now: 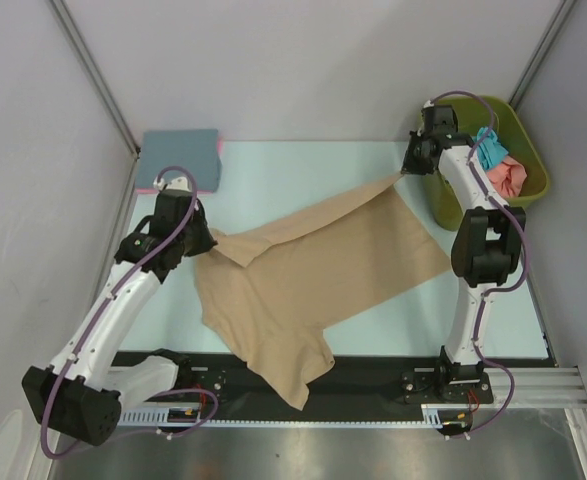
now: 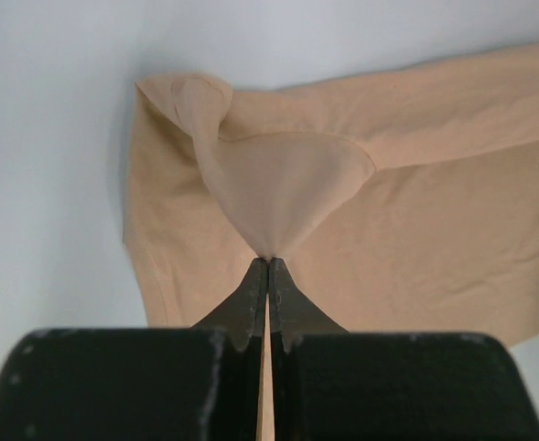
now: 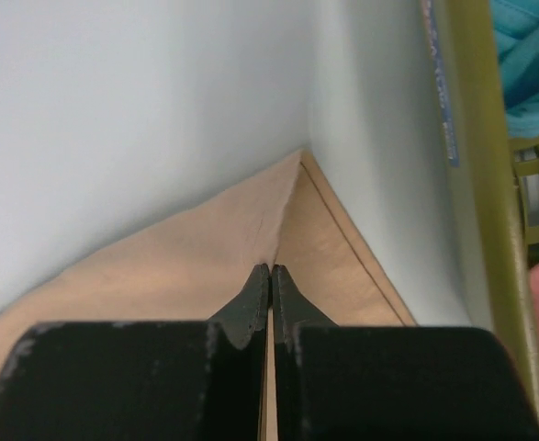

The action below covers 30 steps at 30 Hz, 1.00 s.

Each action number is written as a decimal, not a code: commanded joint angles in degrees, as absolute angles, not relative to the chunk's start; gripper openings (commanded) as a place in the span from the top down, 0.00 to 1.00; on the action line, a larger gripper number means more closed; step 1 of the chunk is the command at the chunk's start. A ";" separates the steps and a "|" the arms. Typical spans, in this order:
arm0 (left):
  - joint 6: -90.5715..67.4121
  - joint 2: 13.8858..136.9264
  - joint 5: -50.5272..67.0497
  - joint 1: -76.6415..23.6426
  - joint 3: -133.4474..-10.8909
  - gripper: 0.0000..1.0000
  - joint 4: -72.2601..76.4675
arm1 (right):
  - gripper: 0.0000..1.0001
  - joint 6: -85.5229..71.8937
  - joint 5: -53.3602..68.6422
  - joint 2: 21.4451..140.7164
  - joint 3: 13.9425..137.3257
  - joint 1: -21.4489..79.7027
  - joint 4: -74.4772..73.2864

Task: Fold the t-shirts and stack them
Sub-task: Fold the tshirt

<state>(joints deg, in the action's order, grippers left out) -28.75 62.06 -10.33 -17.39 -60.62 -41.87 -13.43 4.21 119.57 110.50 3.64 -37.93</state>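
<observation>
Progress looks under halfway: a blue shirt lies folded on a pink one at the table's far left corner, the tan shirt lies spread and unfolded mid-table, and a teal shirt and a salmon shirt sit in the bin. Both jaws are pinched tight on the tan shirt, the left gripper at its left corner, the right gripper at its far corner beside the bin. Count: five shirts, two grippers, one bin.

An olive-green plastic bin sits at two o'clock on the pale blue table; an aluminium rail runs along its six o'clock edge.
</observation>
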 commanded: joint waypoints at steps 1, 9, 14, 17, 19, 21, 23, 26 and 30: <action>-32.25 58.63 -6.33 -17.67 -58.98 1.00 -44.64 | 1.00 -10.99 4.66 119.71 112.85 2.81 -40.07; -35.16 55.46 -3.52 -17.75 -53.44 1.00 -45.79 | 1.00 -10.02 4.83 120.85 110.57 2.72 -40.43; -35.33 55.90 -3.95 -17.75 -53.17 1.00 -46.14 | 1.00 -10.02 4.22 121.73 109.08 2.81 -40.08; -35.86 55.90 -3.69 -17.75 -53.00 1.00 -46.67 | 1.00 -10.02 1.25 122.17 108.72 2.81 -41.74; -36.04 55.55 -3.52 -17.75 -52.56 1.00 -47.46 | 0.99 -10.28 -1.74 122.26 108.11 2.99 -43.76; -36.82 54.41 -3.87 -17.75 -51.86 0.99 -48.94 | 0.96 -10.46 -3.69 121.56 106.01 3.16 -44.38; -37.35 53.01 -4.48 -17.75 -51.33 0.90 -50.00 | 0.91 -10.55 -7.35 120.42 103.81 3.60 -43.33; -36.66 49.49 -5.36 -17.75 -51.85 0.63 -51.07 | 0.80 -9.32 -13.77 115.50 97.93 5.18 -37.20; -33.58 51.40 -9.65 -17.58 -55.54 0.37 -50.72 | 0.37 -5.89 -11.96 113.81 98.43 8.17 -28.84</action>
